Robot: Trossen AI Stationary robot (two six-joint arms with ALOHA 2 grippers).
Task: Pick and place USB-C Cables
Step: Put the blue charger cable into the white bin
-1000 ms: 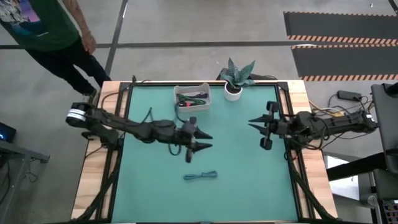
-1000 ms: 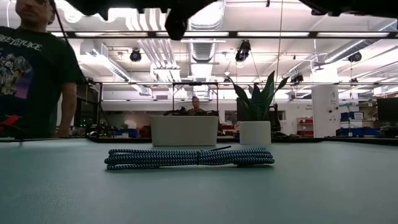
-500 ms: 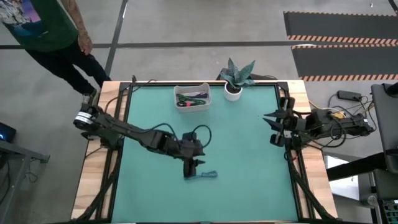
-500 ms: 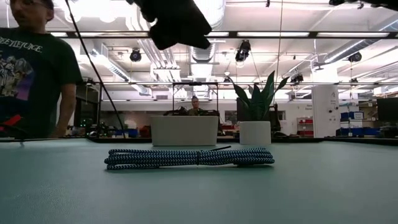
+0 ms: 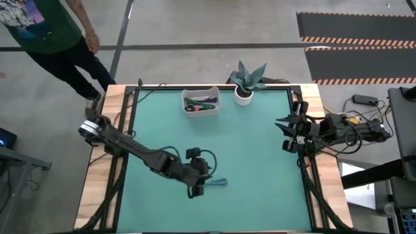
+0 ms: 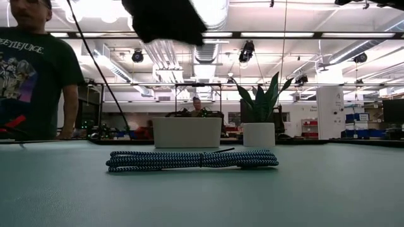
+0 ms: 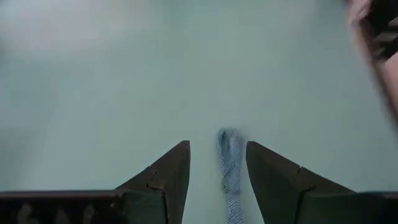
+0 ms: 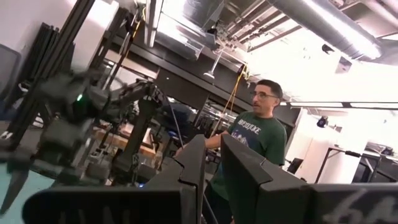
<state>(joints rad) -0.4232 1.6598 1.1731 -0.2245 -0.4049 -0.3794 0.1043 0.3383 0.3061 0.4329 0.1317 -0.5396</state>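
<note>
The teal-blue cable [image 5: 217, 183] lies flat on the green mat [image 5: 260, 188] near the table's near edge, and the low view shows it as a long braided bundle [image 6: 192, 159]. My left gripper [image 5: 199, 188] hangs open above its left end, slanting down. In the left wrist view the cable's end [image 7: 230, 165] shows between the spread fingers, below them. The green cable [image 5: 193, 104] and a dark one [image 5: 208, 99] lie in the white bin [image 5: 201, 91]. My right gripper [image 5: 284, 133] waits at the table's right edge, its fingers a narrow gap apart [image 8: 212, 149].
A potted plant [image 5: 246, 84] stands right of the bin at the far edge. A person in a green shirt [image 5: 45, 29] stands past the table's far left corner. Black arm wiring [image 5: 208, 156] loops above the mat by my left wrist.
My left gripper has moved toward the near edge and come down over the teal-blue cable's left end, tipping from level to slanting down. My right arm has drawn back toward the right edge. The cable has stayed in place.
</note>
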